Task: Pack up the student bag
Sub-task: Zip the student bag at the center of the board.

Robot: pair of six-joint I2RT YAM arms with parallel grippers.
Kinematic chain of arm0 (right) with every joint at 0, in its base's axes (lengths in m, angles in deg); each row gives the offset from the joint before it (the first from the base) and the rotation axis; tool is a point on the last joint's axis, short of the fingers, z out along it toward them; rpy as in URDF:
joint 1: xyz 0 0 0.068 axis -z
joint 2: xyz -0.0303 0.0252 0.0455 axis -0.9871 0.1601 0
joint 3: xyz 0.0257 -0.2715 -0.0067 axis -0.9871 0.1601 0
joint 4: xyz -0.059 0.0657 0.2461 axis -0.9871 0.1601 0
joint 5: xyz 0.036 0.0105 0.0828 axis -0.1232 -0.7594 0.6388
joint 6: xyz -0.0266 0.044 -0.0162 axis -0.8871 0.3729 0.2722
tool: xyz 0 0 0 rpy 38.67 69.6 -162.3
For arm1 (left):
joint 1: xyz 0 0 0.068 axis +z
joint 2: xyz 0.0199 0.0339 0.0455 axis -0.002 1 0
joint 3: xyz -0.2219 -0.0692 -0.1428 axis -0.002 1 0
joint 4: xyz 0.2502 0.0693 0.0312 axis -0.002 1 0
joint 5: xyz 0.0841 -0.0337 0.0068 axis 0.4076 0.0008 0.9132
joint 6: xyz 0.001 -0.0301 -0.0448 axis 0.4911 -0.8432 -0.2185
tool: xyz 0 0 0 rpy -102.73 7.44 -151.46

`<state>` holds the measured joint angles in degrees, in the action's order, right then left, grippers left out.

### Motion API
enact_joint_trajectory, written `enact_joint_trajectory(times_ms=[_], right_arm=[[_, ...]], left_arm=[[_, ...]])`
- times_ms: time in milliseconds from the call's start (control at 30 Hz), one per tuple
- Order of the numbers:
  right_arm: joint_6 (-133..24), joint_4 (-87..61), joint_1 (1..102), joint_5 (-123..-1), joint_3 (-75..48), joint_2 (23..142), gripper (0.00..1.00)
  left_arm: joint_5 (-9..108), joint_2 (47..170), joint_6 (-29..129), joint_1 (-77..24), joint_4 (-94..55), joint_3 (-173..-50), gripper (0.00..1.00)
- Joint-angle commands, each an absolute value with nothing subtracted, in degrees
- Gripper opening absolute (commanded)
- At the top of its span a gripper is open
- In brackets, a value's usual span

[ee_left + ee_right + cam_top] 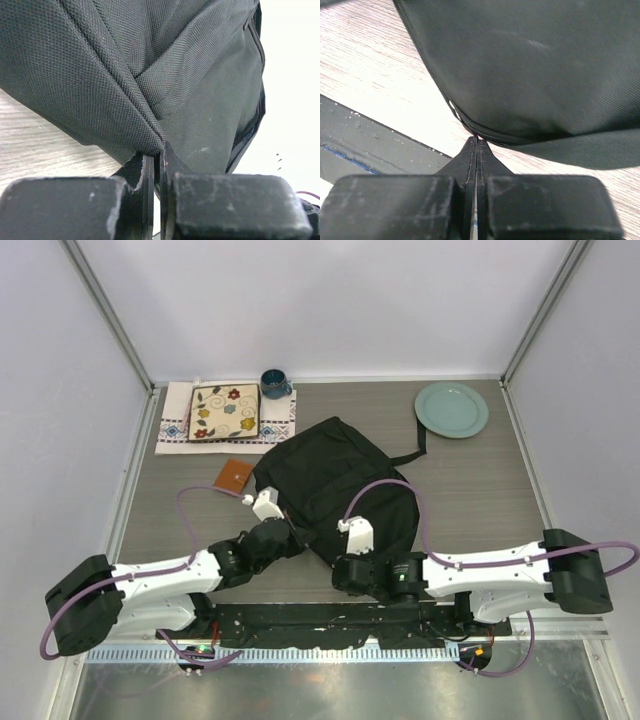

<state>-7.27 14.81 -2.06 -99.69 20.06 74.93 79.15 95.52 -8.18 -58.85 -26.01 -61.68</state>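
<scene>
The student bag lies in the middle of the counter. The left jaws pinch a fold of its cloth at its near left side. The right jaws are squeezed tight at its near edge; I cannot tell if they hold any cloth. A small brown square lies just left of the bag.

A large black student bag fills the middle of the bench. The left claw, pinched on its fabric, and the right claw, closed at its seam, crowd its near edge. A small brown flat item lies just beside its left side. A placemat, mug and green plate line the far edge. Bare bench lies open to the bag's right and at near left.
</scene>
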Motion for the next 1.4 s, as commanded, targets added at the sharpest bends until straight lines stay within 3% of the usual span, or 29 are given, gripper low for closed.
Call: enact_joint_trajectory(times_ms=[0,300,367,400,600,700,900,1100,1367], right_arm=[[-6.7,15.4,-0.9,-98.6,23.7,69.8,0.01],[-9.8,9.9,0.5,-95.5,26.7,66.5,0.01],[-10.9,7.3,0.6,-94.8,26.5,67.2,0.01],[-11.3,6.6,0.8,-94.4,26.3,67.5,0.01],[-13.0,3.5,2.1,-92.7,26.7,69.2,0.01],[-12.9,3.0,2.5,-92.7,27.3,69.2,0.01],[-12.9,2.4,2.8,-92.3,28.2,68.5,0.01],[-12.7,2.3,2.9,-92.1,28.2,68.0,0.01],[-13.4,2.2,2.9,-91.9,27.6,67.7,0.01]], left_arm=[[78.8,93.1,-3.0,-54.7,-26.4,-62.8,0.0],[63.7,94.9,7.5,-43.8,-22.4,-66.2,0.0],[62.6,95.2,8.6,-43.7,-19.7,-67.8,0.15],[62.0,95.0,8.7,-43.6,-19.6,-67.8,0.28],[57.8,91.4,5.4,-43.7,-21.8,-63.6,0.7],[57.8,88.3,3.0,-44.2,-24.0,-60.3,0.8],[62.1,85.6,-3.6,-50.9,-23.9,-57.7,0.84],[75.6,86.2,-13.0,-61.4,-28.4,-54.6,0.85],[81.7,92.2,-15.9,-66.1,-34.9,-55.8,0.83]])
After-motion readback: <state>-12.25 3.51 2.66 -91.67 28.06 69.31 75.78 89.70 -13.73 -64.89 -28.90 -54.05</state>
